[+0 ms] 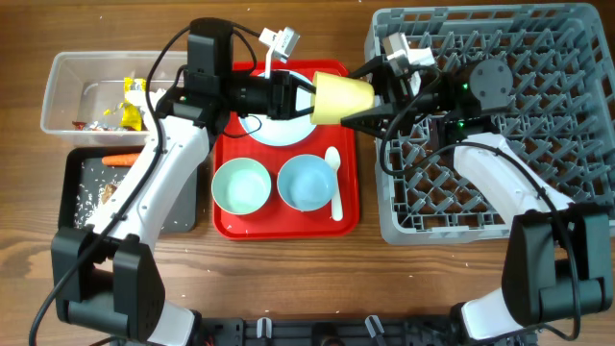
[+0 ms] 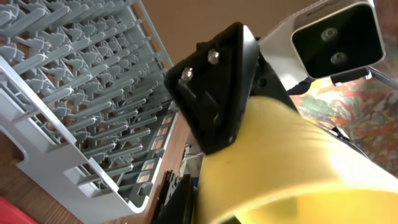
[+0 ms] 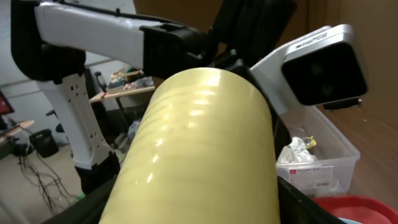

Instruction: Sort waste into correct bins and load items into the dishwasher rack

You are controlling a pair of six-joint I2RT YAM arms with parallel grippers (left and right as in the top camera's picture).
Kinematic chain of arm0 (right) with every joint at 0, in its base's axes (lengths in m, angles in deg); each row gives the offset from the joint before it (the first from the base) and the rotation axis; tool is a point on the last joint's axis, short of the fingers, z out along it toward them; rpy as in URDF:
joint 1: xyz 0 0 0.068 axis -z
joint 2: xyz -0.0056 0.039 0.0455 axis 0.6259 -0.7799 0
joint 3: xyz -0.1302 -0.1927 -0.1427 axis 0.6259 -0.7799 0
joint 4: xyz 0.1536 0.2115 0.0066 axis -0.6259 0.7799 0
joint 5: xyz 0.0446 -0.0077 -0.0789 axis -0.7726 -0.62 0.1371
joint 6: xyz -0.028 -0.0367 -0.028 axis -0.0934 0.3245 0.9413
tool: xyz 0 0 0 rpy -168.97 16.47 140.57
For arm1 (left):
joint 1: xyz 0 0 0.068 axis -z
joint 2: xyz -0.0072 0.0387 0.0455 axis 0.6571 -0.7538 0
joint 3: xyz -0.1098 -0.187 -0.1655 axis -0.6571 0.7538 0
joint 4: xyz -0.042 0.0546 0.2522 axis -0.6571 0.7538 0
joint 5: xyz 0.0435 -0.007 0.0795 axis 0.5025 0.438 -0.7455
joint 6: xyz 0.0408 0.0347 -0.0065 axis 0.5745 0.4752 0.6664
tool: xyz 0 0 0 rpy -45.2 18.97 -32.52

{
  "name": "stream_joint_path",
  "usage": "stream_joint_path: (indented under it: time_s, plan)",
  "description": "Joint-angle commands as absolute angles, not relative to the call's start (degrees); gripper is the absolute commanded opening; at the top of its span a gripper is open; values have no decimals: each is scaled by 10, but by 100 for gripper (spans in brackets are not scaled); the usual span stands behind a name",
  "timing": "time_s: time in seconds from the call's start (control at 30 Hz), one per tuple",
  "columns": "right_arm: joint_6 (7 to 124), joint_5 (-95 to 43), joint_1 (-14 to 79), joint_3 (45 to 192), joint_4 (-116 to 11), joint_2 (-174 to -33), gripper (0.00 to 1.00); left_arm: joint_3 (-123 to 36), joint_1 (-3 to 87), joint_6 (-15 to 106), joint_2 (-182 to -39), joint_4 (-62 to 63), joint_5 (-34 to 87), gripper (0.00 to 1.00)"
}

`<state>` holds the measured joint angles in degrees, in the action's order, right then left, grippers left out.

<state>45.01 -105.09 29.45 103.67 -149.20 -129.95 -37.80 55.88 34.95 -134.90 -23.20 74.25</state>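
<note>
Yellow cup (image 1: pixel 341 96), on its side in the air, above the right rim of the red tray (image 1: pixel 226 216) and just beside the left wall of the dishwasher rack (image 1: pixel 577 58); clear of both, as far as can be judged. Wide mouth turned away from the rack, narrower base toward it. Left jaws clenched on the rim, one finger outside the wall, the other apparently inside the mouth. Right jaws set astride the base end, one to each side of the cup; cannot tell whether already pressing on the wall or merely around it.

Likely light, hollow plastic: stiff enough to take a pinch, but smooth and glossy, so prone to slip or twist under a loose hold. Tapered wall a hazard: risk of squirting toward the wide end under a squeeze across the body. Best taken across the body near the middle, or by the rim with one finger in and one out. Not fragile by the look of it, though liable to bounce and roll if dropped.

Plain pale yellow, faint rings around the wall, soft highlights, no handle or print visible.
</note>
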Motion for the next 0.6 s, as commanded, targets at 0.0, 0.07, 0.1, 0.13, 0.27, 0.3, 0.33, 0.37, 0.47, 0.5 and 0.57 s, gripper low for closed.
stream_joint_path:
  time_s: [0.0, 0.07, 0.1, 0.13, 0.27, 0.3, 0.33, 0.37, 0.47, 0.5, 0.57]
  plan:
    - [459, -1095, 267, 1047, -1521, -1300, 54, -380, 558, 349, -1356, -232, 710, 5]
    - [444, -1095, 267, 1047, -1538, -1300, 50, -380, 558, 349, -1356, -232, 707, 5]
    - [435, -1095, 267, 1047, -1542, -1300, 50, -380, 558, 349, -1356, -232, 704, 5]
    - [433, -1096, 267, 1047, -1545, -1300, 49, -380, 558, 349, -1356, -231, 699, 7]
    - [431, -1096, 267, 1047, -1546, -1300, 44, -380, 557, 349, -1356, -232, 683, 14]
    - [431, -1096, 267, 1047, -1547, -1300, 43, -380, 556, 349, -1356, -232, 680, 17]
    - [430, -1096, 267, 1047, -1550, -1300, 43, -380, 555, 349, -1356, -232, 677, 18]
    - [428, -1095, 267, 1047, -1553, -1300, 42, -380, 553, 349, -1356, -232, 671, 20]
    - [421, -1095, 267, 1047, -1557, -1300, 40, -380, 545, 349, -1356, -232, 660, 20]
    - [418, -1095, 267, 1047, -1559, -1300, 40, -380, 542, 349, -1356, -232, 659, 19]
    - [418, -1096, 267, 1047, -1559, -1300, 40, -380, 541, 349, -1356, -229, 659, 13]
